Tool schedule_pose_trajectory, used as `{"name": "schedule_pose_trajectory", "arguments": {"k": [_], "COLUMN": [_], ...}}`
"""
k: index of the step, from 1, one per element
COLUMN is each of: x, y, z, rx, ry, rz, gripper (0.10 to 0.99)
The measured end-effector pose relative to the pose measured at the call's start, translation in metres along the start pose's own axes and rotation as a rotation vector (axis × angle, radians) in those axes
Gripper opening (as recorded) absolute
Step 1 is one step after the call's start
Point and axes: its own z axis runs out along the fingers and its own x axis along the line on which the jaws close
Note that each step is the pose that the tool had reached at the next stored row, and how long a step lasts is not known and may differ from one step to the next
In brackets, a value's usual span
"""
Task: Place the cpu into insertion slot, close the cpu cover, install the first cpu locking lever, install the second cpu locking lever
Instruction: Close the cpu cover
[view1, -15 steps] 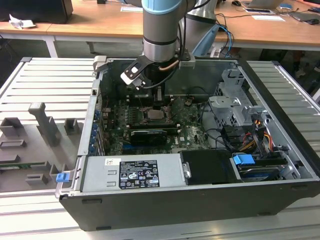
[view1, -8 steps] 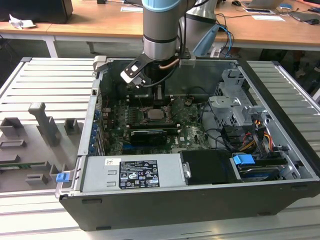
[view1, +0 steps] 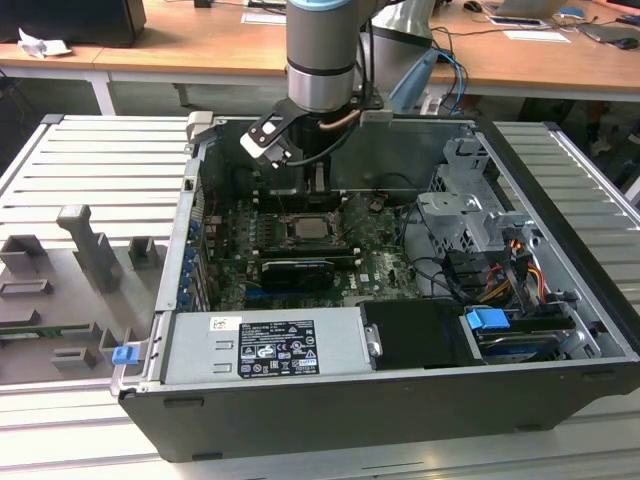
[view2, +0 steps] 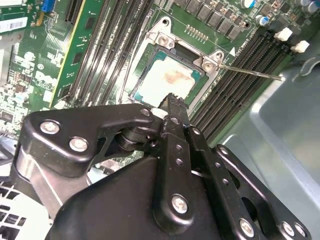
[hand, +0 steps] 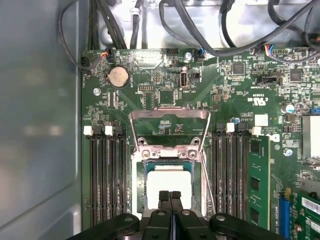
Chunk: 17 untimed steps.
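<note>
Hovering low inside the case (view1: 400, 400), the tool (hand: 170, 195) has its fingers pressed together, pinching nothing. Straight beneath the tips the cpu (hand: 169, 181) lies flat in the socket (hand: 141, 185), pale top up. The cover (hand: 169, 116) is not yet down: it stands swung back from its hinge at the cpu's edge, on the side away from the tool, toward the coin cell (hand: 119, 77). One lever (view2: 250, 73) juts free past a socket corner.
</note>
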Motion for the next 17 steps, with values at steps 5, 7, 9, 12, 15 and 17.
{"name": "schedule_pose_trajectory", "arguments": {"k": [5, 7, 9, 12, 15, 17], "x": [0.0006, 0.0007, 0.0008, 0.0009, 0.0011, 0.0012], "y": [0.0002, 0.0003, 0.0004, 0.0004, 0.0004, 0.0005], "z": [-0.0065, -0.0096, -0.0117, -0.0129, -0.0141, -0.0152], "rx": [0.0, 0.0, 0.0, 0.0, 0.0, 0.0], "ry": [-0.0002, -0.0004, -0.0003, -0.0003, -0.0002, -0.0003], "rz": [0.0, 0.0, 0.0, 0.0, 0.0, 0.0], "gripper": [0.106, 0.106, 0.106, 0.106, 0.106, 0.106]}}
